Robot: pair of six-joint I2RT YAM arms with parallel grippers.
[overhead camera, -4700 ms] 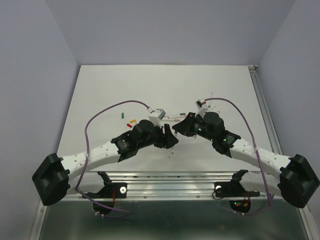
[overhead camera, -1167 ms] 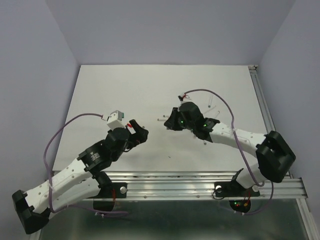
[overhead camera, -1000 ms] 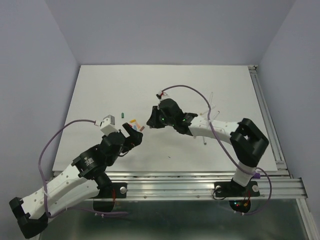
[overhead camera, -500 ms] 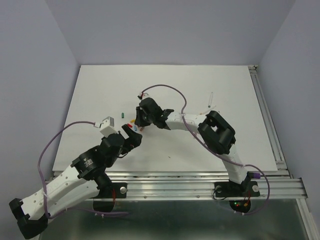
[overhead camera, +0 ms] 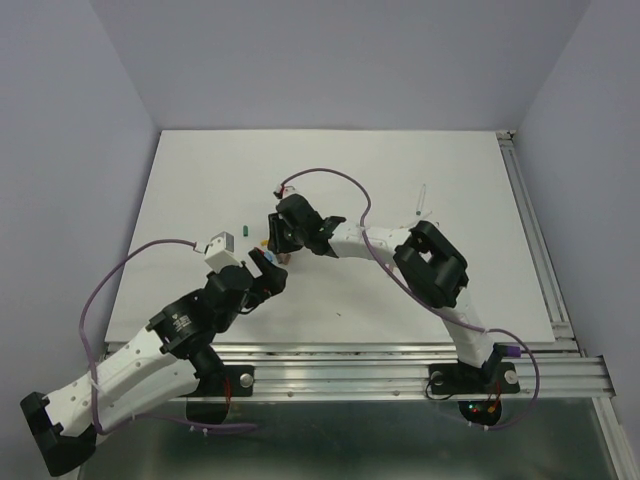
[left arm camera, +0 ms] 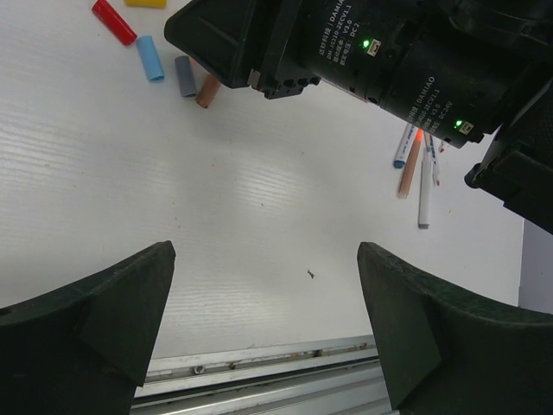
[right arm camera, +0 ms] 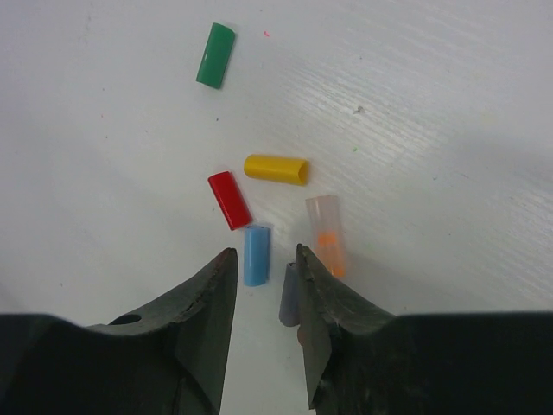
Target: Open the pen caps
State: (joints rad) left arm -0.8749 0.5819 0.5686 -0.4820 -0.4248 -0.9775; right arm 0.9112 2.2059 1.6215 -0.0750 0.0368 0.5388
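Note:
Several loose pen caps lie together on the white table in the right wrist view: green [right arm camera: 215, 55], yellow [right arm camera: 276, 169], red [right arm camera: 229, 200], blue [right arm camera: 257, 255], clear orange [right arm camera: 327, 233] and grey [right arm camera: 289, 294]. My right gripper [right arm camera: 265, 259] is open by a narrow gap and empty. It hovers low over the blue and grey caps, and the grey cap lies against its right finger. From above, the right gripper [overhead camera: 278, 245] covers most of the cluster, and the green cap [overhead camera: 244, 230] lies apart. My left gripper [left arm camera: 263, 259] is wide open and empty, just short of the caps [left arm camera: 149, 58].
Several uncapped pens [left arm camera: 410, 160] lie on the table behind the right arm [left arm camera: 371, 60]. One more pen [overhead camera: 419, 198] lies far right. The metal rail [overhead camera: 340, 355] runs along the table's near edge. A small dark speck [left arm camera: 310, 274] marks the table.
My right arm has swung far left from the pens to the cap cluster. My left arm has drawn back to the left and now sits still, open.

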